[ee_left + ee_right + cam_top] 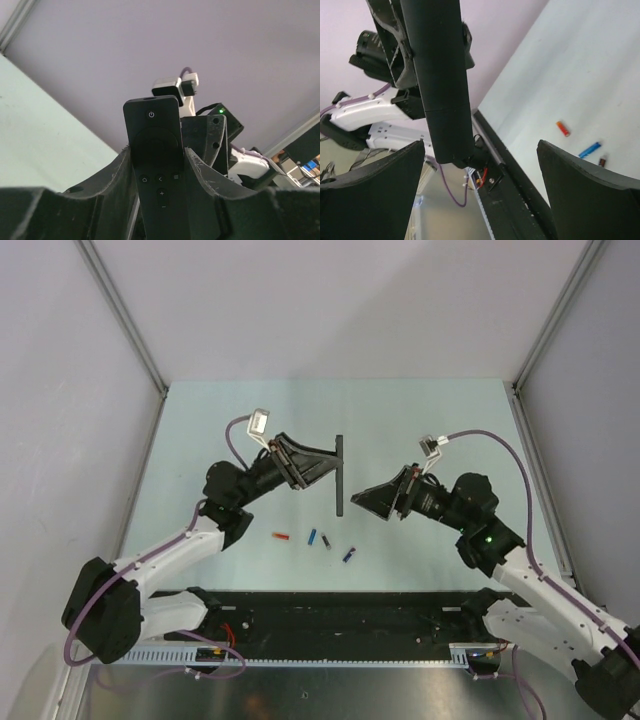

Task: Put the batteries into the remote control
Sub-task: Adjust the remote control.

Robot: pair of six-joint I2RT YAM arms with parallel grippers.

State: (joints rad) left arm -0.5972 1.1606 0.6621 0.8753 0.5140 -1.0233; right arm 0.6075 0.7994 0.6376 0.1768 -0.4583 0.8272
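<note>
The remote control, clamped in your left gripper, bars the way straight ahead of your right gripper, whose jaws are spread wide. Nearer the bases, open table surrounds the batteries and an orange piece.

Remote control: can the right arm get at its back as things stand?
Probably yes. The left gripper holds the remote control up with its plain back toward the right gripper, whose jaws stand open close by, nothing between.
</note>
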